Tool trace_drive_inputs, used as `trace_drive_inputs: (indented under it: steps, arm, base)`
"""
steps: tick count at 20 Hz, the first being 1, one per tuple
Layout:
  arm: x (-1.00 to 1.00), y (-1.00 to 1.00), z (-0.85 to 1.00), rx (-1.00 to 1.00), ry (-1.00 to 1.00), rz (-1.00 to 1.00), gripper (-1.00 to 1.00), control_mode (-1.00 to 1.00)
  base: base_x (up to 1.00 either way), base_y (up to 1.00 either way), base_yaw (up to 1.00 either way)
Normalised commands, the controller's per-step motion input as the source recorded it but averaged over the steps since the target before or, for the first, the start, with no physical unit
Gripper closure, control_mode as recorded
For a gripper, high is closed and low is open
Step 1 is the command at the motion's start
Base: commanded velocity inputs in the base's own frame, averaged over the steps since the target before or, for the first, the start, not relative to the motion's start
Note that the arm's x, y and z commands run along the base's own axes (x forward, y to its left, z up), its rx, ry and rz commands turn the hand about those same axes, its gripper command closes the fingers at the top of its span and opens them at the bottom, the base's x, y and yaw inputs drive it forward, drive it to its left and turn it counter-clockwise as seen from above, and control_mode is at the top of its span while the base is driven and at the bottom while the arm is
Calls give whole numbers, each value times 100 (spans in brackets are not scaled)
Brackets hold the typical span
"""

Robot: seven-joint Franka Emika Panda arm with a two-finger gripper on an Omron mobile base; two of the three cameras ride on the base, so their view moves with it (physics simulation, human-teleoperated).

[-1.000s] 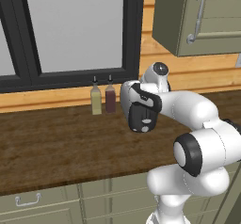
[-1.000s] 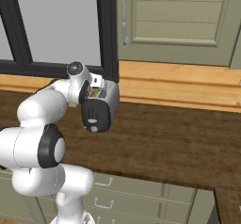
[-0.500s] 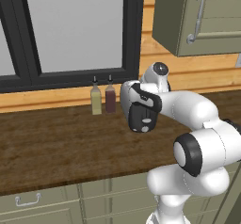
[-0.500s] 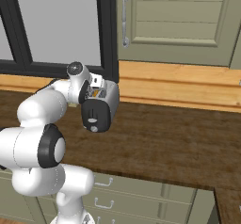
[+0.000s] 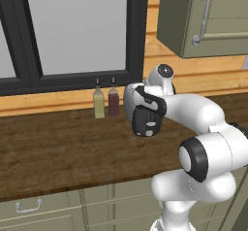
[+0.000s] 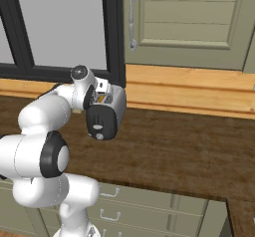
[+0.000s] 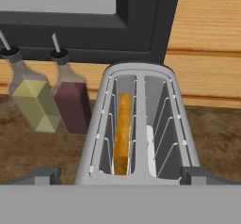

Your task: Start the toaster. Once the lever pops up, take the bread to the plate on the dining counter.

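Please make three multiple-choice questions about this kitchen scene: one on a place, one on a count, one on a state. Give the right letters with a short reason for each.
1. Where do the bottles stand in the hand view?
A. left of the toaster
B. right of the toaster
C. on top of the toaster

2. How many slots does the toaster have?
A. one
B. two
C. four

3. How is the gripper?
A. shut on the bread
B. shut on a bottle
C. open

Answers:
1. A: the yellow bottle and the dark red bottle stand left of the toaster.
2. B: two slots lie side by side, with the bread in the left one.
3. C: the gripper has its tips wide apart, one on each side of the toaster, holding nothing.
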Motion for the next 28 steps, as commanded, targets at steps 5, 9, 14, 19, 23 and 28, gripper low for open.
trace_drive_inputs:
  steps: [5, 9, 14, 19, 23, 28]
  arm:
    - [0, 0, 0, 0, 0, 0, -100, -100]
    - [0, 0, 0, 0, 0, 0, -100, -100]
    - [0, 0, 0, 0, 0, 0, -100, -100]
    - [0, 0, 0, 0, 0, 0, -100, -100]
    - [0, 0, 0, 0, 0, 0, -100, -100]
    - [0, 0, 0, 0, 0, 0, -100, -100]
  base:
    - [0, 0, 0]
    - [0, 0, 0]
    - [0, 0, 0]
    - [0, 0, 0]
    - [0, 0, 0]
    - [0, 0, 0]
